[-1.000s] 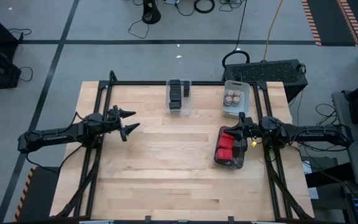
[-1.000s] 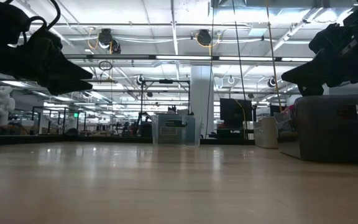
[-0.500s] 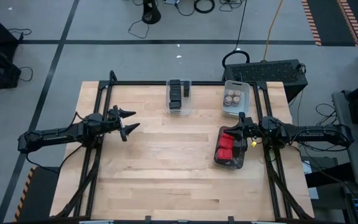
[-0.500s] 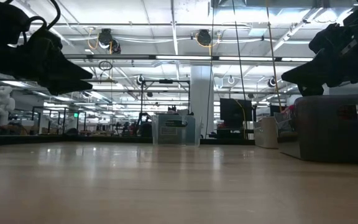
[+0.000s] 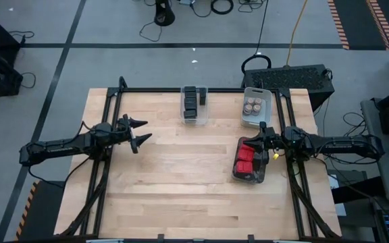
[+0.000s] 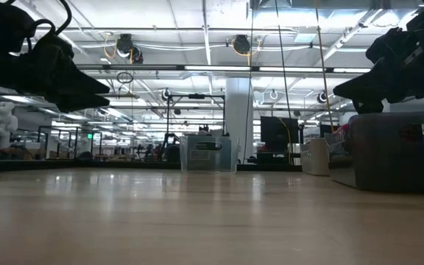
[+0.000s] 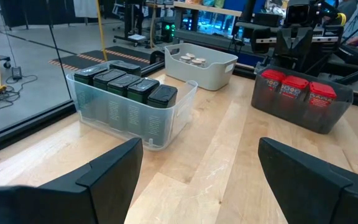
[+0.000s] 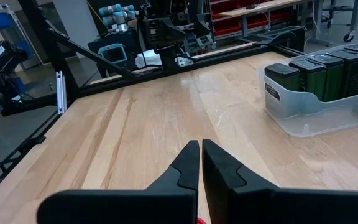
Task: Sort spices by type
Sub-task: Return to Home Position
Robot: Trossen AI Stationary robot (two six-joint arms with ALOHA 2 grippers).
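Note:
Several dark tins (image 5: 194, 103) stand in a clear bin (image 7: 178, 115) at the table's far edge. Round tan-topped jars (image 5: 252, 106) sit in a white bin (image 7: 219, 71) to its right. Red tins (image 5: 247, 160) fill a dark bin (image 7: 328, 115) near the right edge. My left gripper (image 5: 144, 129) hovers open above the table's left part and holds nothing. My right gripper (image 5: 256, 138) is shut, empty, above the far end of the dark bin. In the right wrist view its fingers (image 8: 191, 163) point across the bare tabletop.
Black frame rails (image 5: 181, 89) run along the table's edges. Bare wood (image 5: 181, 175) spreads over the table's middle and near half. In the low view the dark bin (image 6: 396, 151) stands at the right and the clear bin (image 6: 207, 154) farther back.

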